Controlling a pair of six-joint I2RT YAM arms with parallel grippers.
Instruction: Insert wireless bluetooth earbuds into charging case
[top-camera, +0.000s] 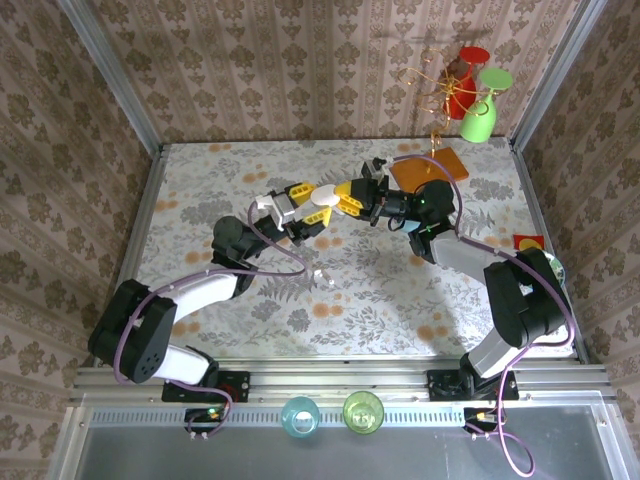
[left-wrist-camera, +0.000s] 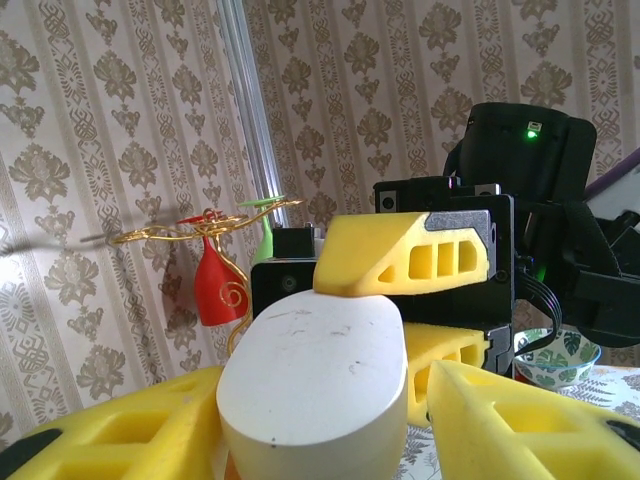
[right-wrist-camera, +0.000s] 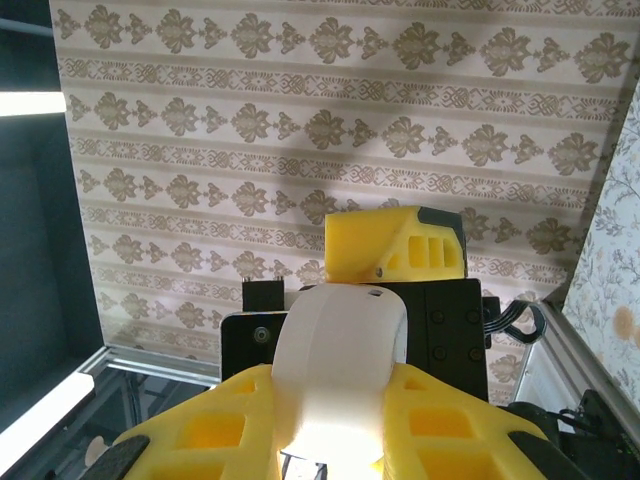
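A white oval charging case (top-camera: 323, 198) is held above the middle of the table, closed, between both grippers. My left gripper (top-camera: 305, 207) comes from the left, and its yellow fingers (left-wrist-camera: 110, 432) press the case (left-wrist-camera: 315, 375) from both sides. My right gripper (top-camera: 352, 195) comes from the right and is shut on the same case (right-wrist-camera: 340, 360); the left gripper's finger rests on top of it. Two tiny white bits, apparently earbuds (top-camera: 319, 272), lie on the table below the grippers. A teal-blue thing is partly hidden under my right arm.
An orange pad (top-camera: 430, 168) lies at the back right. A gold wire stand with a red glass (top-camera: 462, 95) and a green glass (top-camera: 480, 118) hangs behind it. A patterned bowl (top-camera: 553, 268) sits at the right edge. Two cups (top-camera: 300, 413) stand on the near rail.
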